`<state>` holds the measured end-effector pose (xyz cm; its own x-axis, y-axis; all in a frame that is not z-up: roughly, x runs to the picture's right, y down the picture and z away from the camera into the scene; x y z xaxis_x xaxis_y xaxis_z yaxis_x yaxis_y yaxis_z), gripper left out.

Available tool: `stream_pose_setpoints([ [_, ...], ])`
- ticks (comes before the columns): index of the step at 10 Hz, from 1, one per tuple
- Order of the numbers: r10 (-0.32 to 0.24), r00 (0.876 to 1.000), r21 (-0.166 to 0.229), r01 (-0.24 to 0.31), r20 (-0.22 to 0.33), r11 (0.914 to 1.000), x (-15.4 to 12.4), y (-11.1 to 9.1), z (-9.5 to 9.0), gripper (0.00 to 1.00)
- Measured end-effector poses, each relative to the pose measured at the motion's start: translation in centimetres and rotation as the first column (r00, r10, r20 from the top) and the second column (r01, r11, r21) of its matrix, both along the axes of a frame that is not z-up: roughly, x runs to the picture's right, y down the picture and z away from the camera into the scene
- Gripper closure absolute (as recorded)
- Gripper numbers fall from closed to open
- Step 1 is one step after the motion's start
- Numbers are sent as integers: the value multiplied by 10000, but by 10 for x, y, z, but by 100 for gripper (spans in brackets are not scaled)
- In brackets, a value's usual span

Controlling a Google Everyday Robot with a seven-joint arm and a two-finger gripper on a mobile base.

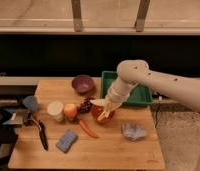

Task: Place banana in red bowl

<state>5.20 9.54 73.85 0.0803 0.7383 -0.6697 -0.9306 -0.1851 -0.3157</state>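
Note:
The banana (105,114), a pale yellow bunch, is at my gripper (109,106) right over the red bowl (96,114). The bowl sits at the middle of the wooden table (113,152) and is mostly hidden behind the banana and the gripper. The white arm reaches in from the right, and the gripper points down and left, opening at the banana's top. I cannot tell whether the banana touches the bowl.
A purple bowl (83,83) and a green tray (139,94) stand at the back. Dark grapes (85,105), an orange fruit (70,110) and a white cup (55,110) lie left of the red bowl. An orange-red stick (87,128), a blue sponge (67,140) and a crumpled cloth (133,131) lie in front.

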Motion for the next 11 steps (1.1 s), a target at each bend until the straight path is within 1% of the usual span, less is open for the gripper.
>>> stream_pose_setpoints([
  [2, -92, 9963, -127, 104, 857, 9999, -24, 7, 15, 51],
  [3, -76, 9931, -157, 95, 1167, 9998, -30, 10, 20, 39],
  [5, 75, 9893, -158, -53, 1455, 9999, -25, 16, 20, 22],
  [7, 307, 9844, -45, -304, 1735, 9995, -13, 20, 16, 20],
  [11, 334, 9833, -30, -334, 1790, 9994, -14, 21, 16, 20],
])
